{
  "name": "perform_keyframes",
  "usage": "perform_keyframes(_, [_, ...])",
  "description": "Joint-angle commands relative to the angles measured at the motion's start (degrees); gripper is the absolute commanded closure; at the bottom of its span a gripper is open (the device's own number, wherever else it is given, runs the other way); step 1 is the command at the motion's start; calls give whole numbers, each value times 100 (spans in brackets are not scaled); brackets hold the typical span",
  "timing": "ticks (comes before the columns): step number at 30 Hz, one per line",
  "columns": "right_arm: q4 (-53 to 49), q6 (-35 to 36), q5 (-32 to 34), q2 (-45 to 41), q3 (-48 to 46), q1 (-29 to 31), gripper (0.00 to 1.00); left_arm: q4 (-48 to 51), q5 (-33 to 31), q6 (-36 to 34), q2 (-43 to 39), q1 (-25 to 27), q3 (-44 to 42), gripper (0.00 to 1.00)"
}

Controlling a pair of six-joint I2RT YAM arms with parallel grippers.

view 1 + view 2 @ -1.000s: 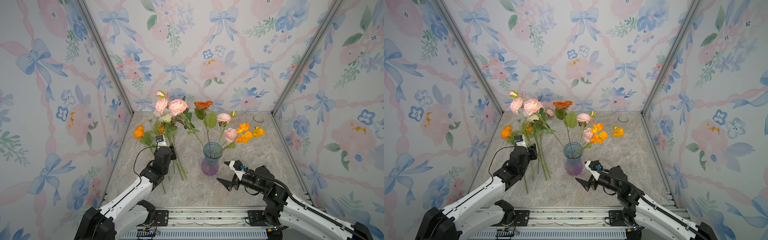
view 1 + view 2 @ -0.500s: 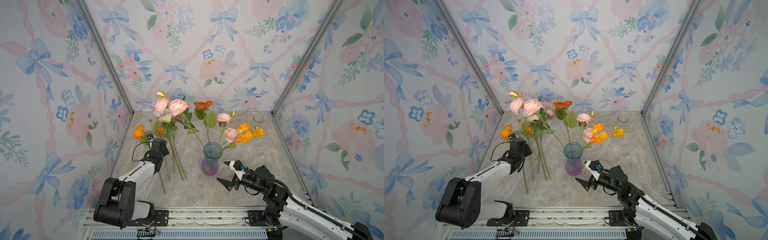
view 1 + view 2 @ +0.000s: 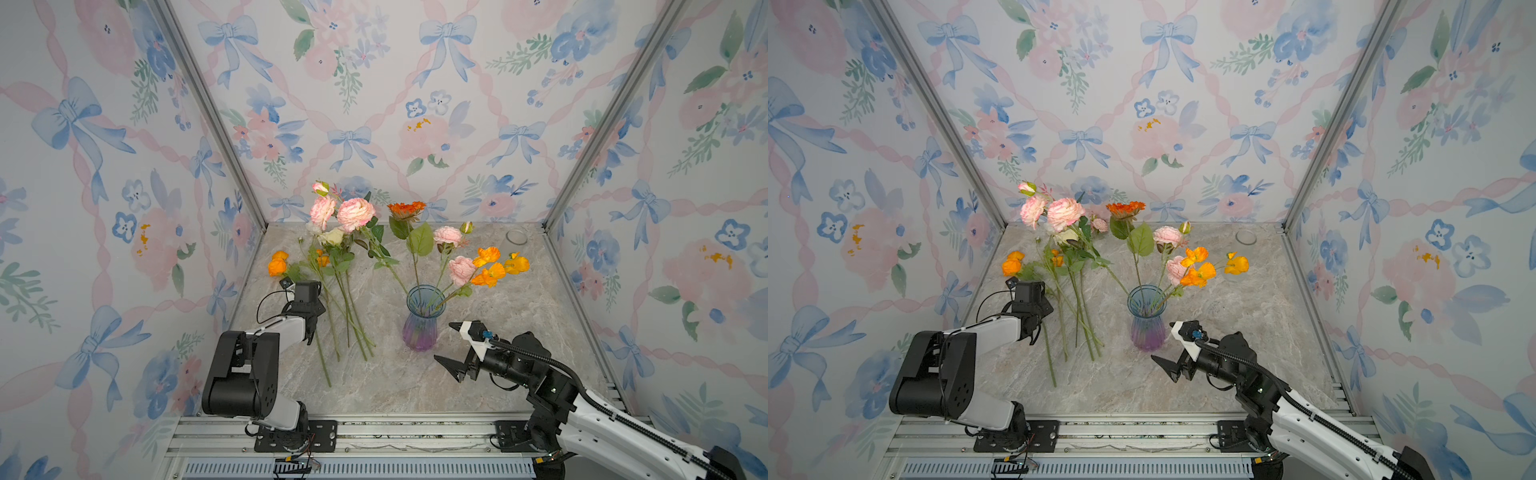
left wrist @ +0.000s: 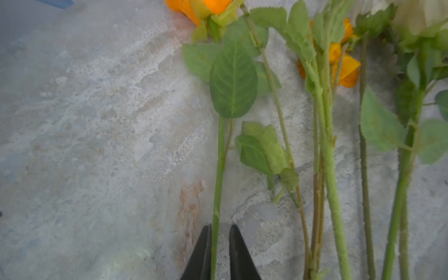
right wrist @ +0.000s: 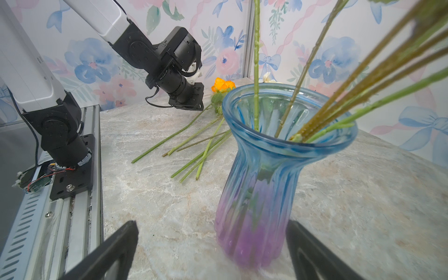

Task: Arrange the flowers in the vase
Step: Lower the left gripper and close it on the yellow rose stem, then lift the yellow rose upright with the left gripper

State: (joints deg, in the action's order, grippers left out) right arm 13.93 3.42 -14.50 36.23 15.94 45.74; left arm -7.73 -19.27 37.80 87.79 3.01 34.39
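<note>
Left wrist view: the left gripper (image 4: 219, 226) is being shown low over the marble table (image 4: 84, 121), jaws narrow around one green stem (image 4: 219, 157) lying flat. The stem is being touched by one finger, but a sliver of table is being left visible at the other, so a firm clamp cannot be told.

Ahead of the fingertips the stem is being traced to an orange bloom (image 4: 213, 6). Neighbouring stems (image 4: 327, 157) are being kept just beside the jaws, outside them.

Judgement: the squeeze should be completed before lifting, and the stem raised straight up so its leaf (image 4: 232, 77) is not snagged.

The vase (image 3: 420, 320), with several flowers (image 3: 461, 270) in it, is being flanked by the right gripper (image 3: 444, 340), jaws wide, empty.
</note>
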Motion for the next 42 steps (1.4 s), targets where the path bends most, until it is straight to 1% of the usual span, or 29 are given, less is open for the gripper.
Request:
perform_keyframes(1, [-18,-43,88,-87,38,-29,3,-40,24,105,199,-46,193,83])
perform_keyframes(3, [-22,-50,88,-115,36,-40,3,-29,25,133,257,-46,217,83])
perform_keyframes(8, [-44,-66,65,-172,23,-77,3,3,-12,148,295,-54,243,77])
perform_keyframes(18, [-59,-96,33,-298,5,-91,3,256,-16,175,532,-98,428,78])
perform_keyframes(25, [-31,-92,44,-252,-3,-100,3,297,165,107,666,-125,428,75])
perform_keyframes(26, [-31,-87,52,-241,0,-115,3,293,205,82,690,-133,589,75])
perform_keyframes(27, [-31,-87,55,-224,-3,-116,3,298,245,62,719,-134,636,77])
perform_keyframes(28, [-32,-85,57,-213,4,-127,3,298,292,33,740,-142,655,85])
perform_keyframes(29, [-32,-87,53,-206,5,-132,3,293,325,16,755,-143,665,100])
perform_keyframes(30, [-31,-78,50,-204,5,-135,3,291,343,-4,736,-142,665,100])
perform_keyframes(32, [-49,-72,53,-213,9,-138,3,288,322,-7,583,-142,618,100])
perform_keyframes(35, [-84,-78,77,-286,-3,-144,3,355,188,-94,27,-112,517,100])
perform_keyframes(40, [-34,-112,49,-312,-26,-163,3,883,-609,-504,-1293,230,685,100])
perform_keyframes(42, [-28,-113,48,-271,-21,-170,3,974,-833,-606,-1672,412,798,100])
